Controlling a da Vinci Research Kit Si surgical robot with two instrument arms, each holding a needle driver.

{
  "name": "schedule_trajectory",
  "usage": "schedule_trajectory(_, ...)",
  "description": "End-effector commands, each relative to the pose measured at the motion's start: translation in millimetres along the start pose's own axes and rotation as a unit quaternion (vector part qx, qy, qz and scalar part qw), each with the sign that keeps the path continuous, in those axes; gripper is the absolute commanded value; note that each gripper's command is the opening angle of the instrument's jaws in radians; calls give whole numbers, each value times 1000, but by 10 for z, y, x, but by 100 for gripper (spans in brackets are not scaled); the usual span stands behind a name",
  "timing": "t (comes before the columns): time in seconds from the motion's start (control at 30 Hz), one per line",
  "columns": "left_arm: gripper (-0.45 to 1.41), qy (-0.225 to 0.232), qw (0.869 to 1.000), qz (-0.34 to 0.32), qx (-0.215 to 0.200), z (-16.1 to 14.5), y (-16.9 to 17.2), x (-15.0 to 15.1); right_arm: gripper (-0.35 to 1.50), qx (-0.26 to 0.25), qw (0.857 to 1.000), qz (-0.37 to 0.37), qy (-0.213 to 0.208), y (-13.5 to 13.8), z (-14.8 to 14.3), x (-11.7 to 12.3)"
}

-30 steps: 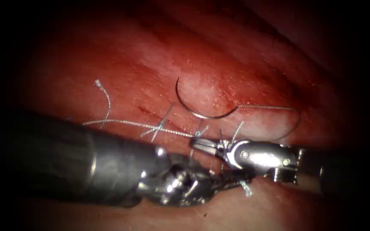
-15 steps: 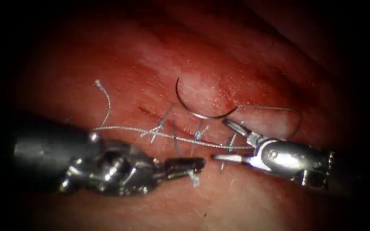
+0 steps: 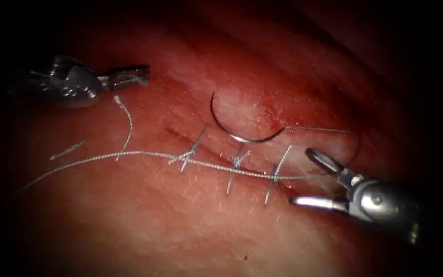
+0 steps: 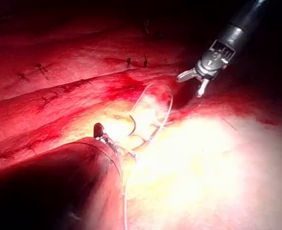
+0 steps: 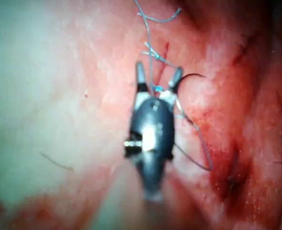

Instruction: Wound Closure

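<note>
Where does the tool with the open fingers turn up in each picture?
Endoscope view: the right tool, lower right, fingers open at the stitch line's right end.
Left wrist view: the same tool, beyond the thread loop.
Right wrist view: seen from behind, over the stitches.
Shared landmark: the thread loop beside it.

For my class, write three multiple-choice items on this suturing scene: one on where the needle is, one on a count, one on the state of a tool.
1. Where is the needle?
A. in the left tool
B. lying free on the tissue above the cut
C. in the right tool

2. How many stitches cross the cut?
A. one
B. three
C. six

3. The jaws of the right tool are:
A. open, holding nothing
B. shut on the needle
C. shut on the tissue

Answers: 1 B, its whole curve rests on the surface, no tool touching it; 2 B, three cross-threads show along the cut; 3 A, the two jaws stand wide apart.
</note>
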Motion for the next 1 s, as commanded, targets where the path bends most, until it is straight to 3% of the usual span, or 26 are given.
schedule_trajectory(0.03, -43, -3, 1000, -1, 2, 11, 3, -7, 115, 3, 1000, 1, 0, -7, 0, -6)
schedule_trajectory(0.07, -45, -11, 1000, -2, 6, 20, 4, -25, 113, 5, 1000, 1, 0, -8, -3, -6)
schedule_trajectory(0.23, -45, -26, 1000, -3, 16, 38, 13, -55, 108, 6, 1000, 1, 1, -8, -6, -6)
schedule_trajectory(0.4, -43, -45, 999, 5, 0, 59, 36, -88, 104, 8, 1000, 1, 1, -8, -7, -6)
schedule_trajectory(0.5, -23, -54, 998, -1, -18, 70, 52, -105, 101, 8, 1000, 1, 1, -7, -7, -7)
schedule_trajectory(0.6, 22, -57, 997, -19, -41, 79, 68, -117, 99, 8, 1000, 0, 1, -7, -7, -7)
schedule_trajectory(0.67, 62, -63, 996, -37, -53, 82, 75, -122, 99, 6, 1000, 0, 1, -7, -7, -8)
schedule_trajectory(0.77, 79, -74, 992, -79, -71, 81, 81, -126, 98, 4, 1000, 0, 0, -6, -6, -8)
schedule_trajectory(1.0, 84, -79, 980, -155, -97, 49, 85, -144, 96, 2, 1000, 0, -1, -6, -6, -8)
